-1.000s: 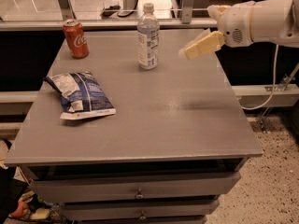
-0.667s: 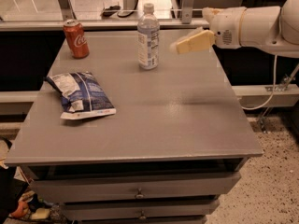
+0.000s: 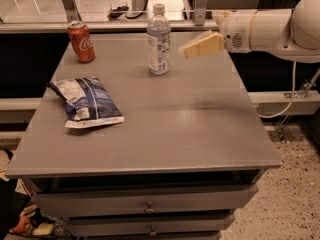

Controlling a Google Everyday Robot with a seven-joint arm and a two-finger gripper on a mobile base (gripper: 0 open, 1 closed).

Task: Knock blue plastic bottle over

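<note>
The blue plastic bottle [image 3: 158, 40] stands upright near the far middle of the grey table [image 3: 165, 134], with a white cap and a printed label. My gripper [image 3: 187, 49] comes in from the right on a white arm [image 3: 270, 29]. It hovers just to the right of the bottle at about label height, a small gap away and not touching it. It holds nothing.
A red Coca-Cola can [image 3: 82, 41] stands at the far left corner. A blue-and-white snack bag [image 3: 85, 101] lies on the left side. Drawers [image 3: 149, 206] sit under the table front. A counter ledge [image 3: 100, 26] runs behind the table.
My gripper has moved left toward the bottle, closing most of the gap. The bottle, can and bag have not moved.
</note>
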